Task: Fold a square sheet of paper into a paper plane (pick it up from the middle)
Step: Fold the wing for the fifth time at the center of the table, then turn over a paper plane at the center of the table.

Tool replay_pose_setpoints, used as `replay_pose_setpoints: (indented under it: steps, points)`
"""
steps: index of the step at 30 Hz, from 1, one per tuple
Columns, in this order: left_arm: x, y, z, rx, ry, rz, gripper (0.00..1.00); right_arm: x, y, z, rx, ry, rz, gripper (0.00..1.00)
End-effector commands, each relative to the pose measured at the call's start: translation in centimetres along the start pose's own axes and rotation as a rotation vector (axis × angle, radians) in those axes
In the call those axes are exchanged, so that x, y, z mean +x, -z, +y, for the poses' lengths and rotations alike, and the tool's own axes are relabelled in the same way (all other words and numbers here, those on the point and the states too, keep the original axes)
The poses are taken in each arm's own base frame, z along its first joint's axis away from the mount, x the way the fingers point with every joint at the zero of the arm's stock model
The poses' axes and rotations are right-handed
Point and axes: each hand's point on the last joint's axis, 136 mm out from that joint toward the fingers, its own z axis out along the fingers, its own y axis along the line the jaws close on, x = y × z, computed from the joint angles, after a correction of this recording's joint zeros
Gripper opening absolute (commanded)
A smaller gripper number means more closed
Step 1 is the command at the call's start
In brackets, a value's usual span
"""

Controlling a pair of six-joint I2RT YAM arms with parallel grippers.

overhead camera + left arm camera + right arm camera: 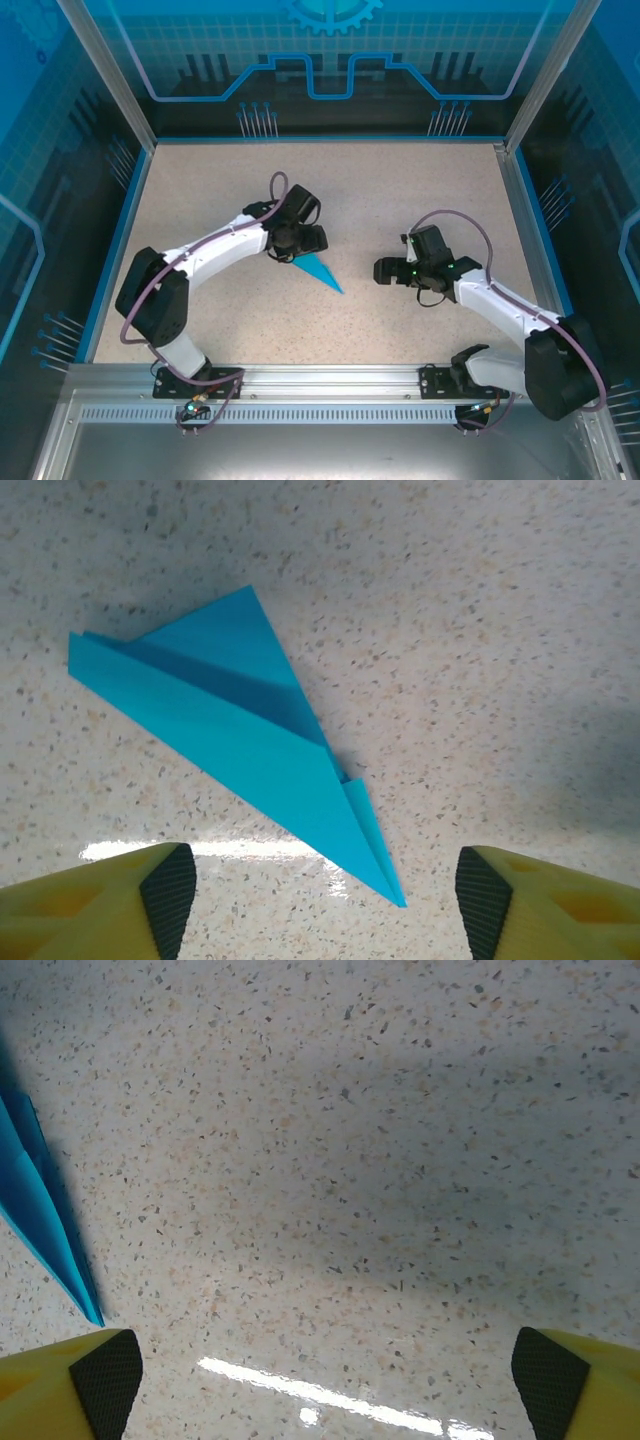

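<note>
1. Stretching across the top view: speckled beige table (400, 200), glossy and flat, blue-edged, leaving broad bare room all round.
2. Lying flat at centre frame: teal paper plane (250, 750), a narrow creased dart, pointing lower right.
3. Hovering over it: left gripper (320, 900), yellow fingers gaping, clasping nothing.
4. Hanging right of centre, apart from the plane: right gripper (330, 1380), gaping wide, empty.
</note>
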Motion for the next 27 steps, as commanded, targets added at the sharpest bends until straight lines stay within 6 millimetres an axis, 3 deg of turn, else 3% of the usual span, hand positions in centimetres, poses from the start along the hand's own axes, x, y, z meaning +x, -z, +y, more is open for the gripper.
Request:
replay_pose_setpoints:
  steps: [1,9,19,27]
  points:
    - [-0.5,-0.7,1.1,-0.116,0.054,-0.030,0.75,-0.4,0.2,-0.8,0.016,-0.032,-0.028,0.99]
    - [-0.3,-4.1,1.0,-0.283,-0.014,0.008,0.77,-0.4,0.1,-1.5,0.049,-0.052,-0.026,0.99]
    - [0.8,-4.0,2.7,-0.417,-0.080,0.017,0.73,-0.2,-0.4,-2.1,0.087,-0.060,0.006,0.99]
    - [1.3,-3.4,2.3,-0.373,-0.053,0.000,0.66,0.0,-0.9,-2.0,0.084,-0.056,0.032,0.99]
